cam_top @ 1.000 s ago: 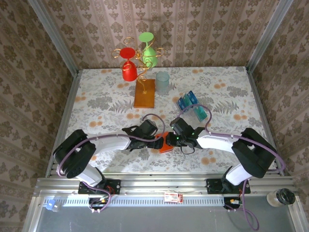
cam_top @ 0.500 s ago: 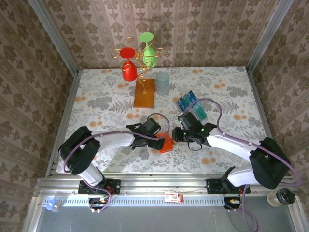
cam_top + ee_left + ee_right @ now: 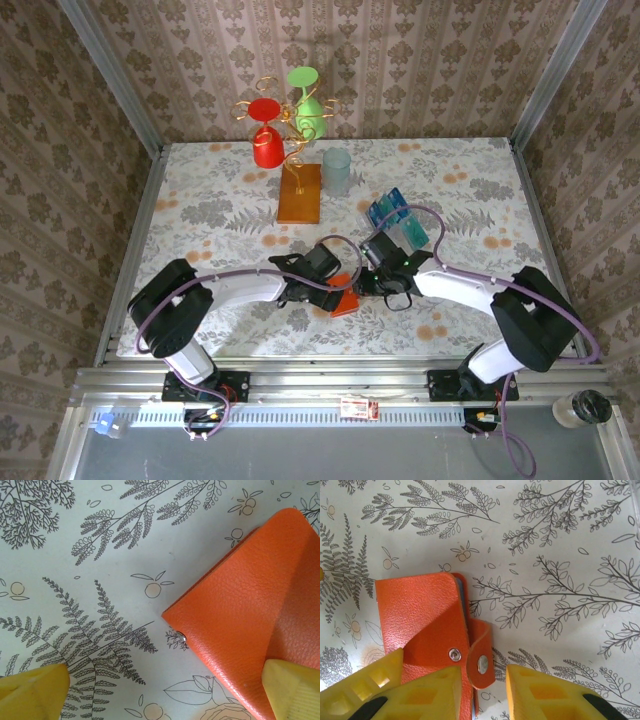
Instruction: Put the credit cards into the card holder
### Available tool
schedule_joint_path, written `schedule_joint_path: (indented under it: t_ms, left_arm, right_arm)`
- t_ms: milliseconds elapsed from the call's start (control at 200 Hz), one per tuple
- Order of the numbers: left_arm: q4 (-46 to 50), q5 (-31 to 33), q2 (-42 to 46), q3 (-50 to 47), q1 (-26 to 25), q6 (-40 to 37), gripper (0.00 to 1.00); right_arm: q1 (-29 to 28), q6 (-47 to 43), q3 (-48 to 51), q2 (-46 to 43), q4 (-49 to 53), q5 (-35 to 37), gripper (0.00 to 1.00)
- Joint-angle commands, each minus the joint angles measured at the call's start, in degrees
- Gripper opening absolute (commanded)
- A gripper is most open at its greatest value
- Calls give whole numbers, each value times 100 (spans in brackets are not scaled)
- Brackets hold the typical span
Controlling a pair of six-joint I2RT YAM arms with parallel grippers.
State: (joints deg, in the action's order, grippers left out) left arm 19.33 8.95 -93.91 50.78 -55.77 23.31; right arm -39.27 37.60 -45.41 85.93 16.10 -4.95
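The orange card holder (image 3: 345, 297) lies flat on the flowered table between my two grippers. In the right wrist view the card holder (image 3: 422, 617) has its snap tab (image 3: 481, 662) undone and curled up. My right gripper (image 3: 482, 692) stands open, a finger on either side of the tab with a gap on the right. A blue-grey edge shows between the covers. My left gripper (image 3: 165, 695) is wide open and low over the table, its right fingertip (image 3: 292, 687) over the card holder (image 3: 250, 625). The credit cards (image 3: 388, 212), blue and teal, stand behind my right gripper (image 3: 368, 283).
A gold wire stand with a red and a green cup rises from an orange-brown base (image 3: 300, 193) at the back. A pale glass (image 3: 337, 172) stands beside it. Patterned walls and metal posts close in the table on three sides.
My right gripper swung out to the right, came back to the holder's tab, and its jaws widened a little. The left arm crept slightly right. The holder stayed put.
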Motion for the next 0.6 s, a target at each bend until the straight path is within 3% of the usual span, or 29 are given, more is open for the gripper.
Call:
schedule_joint_path:
  t_ms: [0, 240, 595]
  left_arm:
    - [666, 205, -238, -126, -48, -288, 100]
    - [600, 220, -236, -187, -53, -266, 100]
    - [584, 234, -233, -207, -57, -265, 100]
  right_arm:
    - [-10, -127, -206, 112, 131, -98, 29]
    - [-28, -151, -302, 263, 132, -91, 28]
    - [-20, -170, -274, 357, 119, -24, 16]
